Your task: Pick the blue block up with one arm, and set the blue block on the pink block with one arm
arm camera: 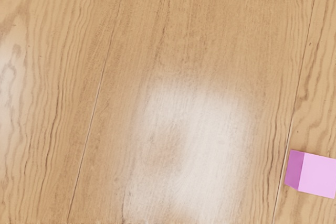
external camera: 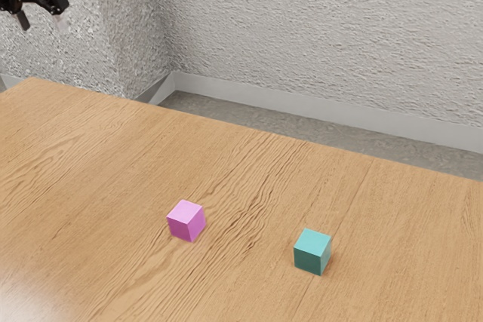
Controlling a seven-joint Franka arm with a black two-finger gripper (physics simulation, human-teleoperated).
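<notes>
- I'm reading the fingers (external camera: 23, 19) as spread apart and released. They are hanging in open air and touching neither block.
- The gripper (external camera: 41, 22) is hovering high over the table (external camera: 90, 171), well apart from the pink block (external camera: 186, 220). It is sitting off toward the exterior view's upper left of that block, in front of the wall's corner.
- In my wrist view I'm looking down at bare wood grain on the table (arm camera: 94, 51). A pale glare patch (arm camera: 194, 145) is showing on the boards between the middle of the hand's view and the pink block (arm camera: 311, 174).
- The pink block is sitting off to one side of the hand rather than under it. It is partly cut by the frame edge, with its lit top face and one darker side showing.
- The pink block is resting flat on the table, with one vertical edge turned toward the exterior camera.
- The blue block (external camera: 312, 251) is reading more teal than blue to me. It is resting flat on the table toward the exterior view's right of the pink block and slightly nearer the camera.
- The two blocks are sitting apart and not touching, with bare wood between them. The blue block is lying farther from the gripper than the pink block.
- Beyond the pink block, the table's far edge is running diagonally. Behind it a grey floor strip (external camera: 317, 130) and a pale baseboard (external camera: 339, 111) are showing under the rough wall (external camera: 317, 28).
</notes>
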